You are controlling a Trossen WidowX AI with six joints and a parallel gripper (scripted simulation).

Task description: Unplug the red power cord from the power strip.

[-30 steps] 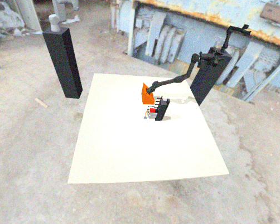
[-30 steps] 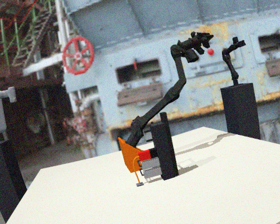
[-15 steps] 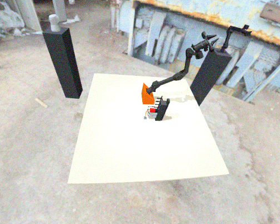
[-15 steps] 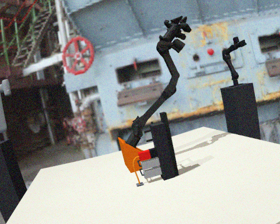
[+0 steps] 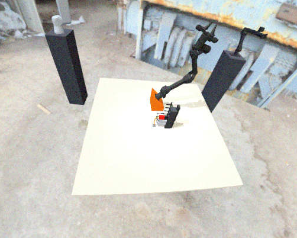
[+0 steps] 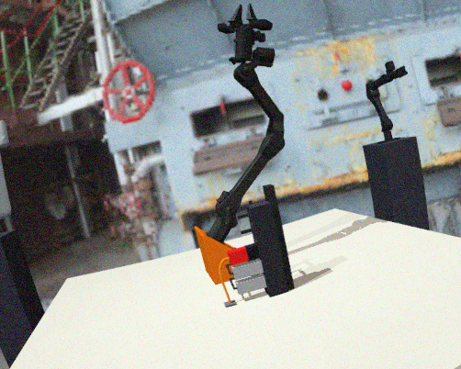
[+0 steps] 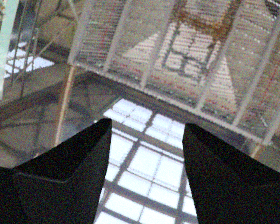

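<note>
The red plug [image 5: 161,117] [image 6: 237,255] sits against the side of the black power strip [image 5: 171,118] [image 6: 272,250], with a dark part between them. A thin orange cord [image 6: 222,277] curves down from its outer end to a small grey piece [image 5: 154,125] [image 6: 230,303] on the table. My gripper [image 5: 213,24] [image 6: 245,5] [image 7: 148,130] points upward, high above the strip and far from the plug and cord. Its fingers stand partly apart with nothing between them. The wrist view shows only roof and windows behind the fingers.
Grey plugs [image 6: 248,277] sit below the red one on the strip. An orange wedge [image 5: 155,104] [image 6: 211,259] stands beside my arm's base on the pale table [image 5: 123,161] [image 6: 168,332]. Dark pedestals [image 5: 65,63] [image 5: 223,75] carrying other arms stand off both sides.
</note>
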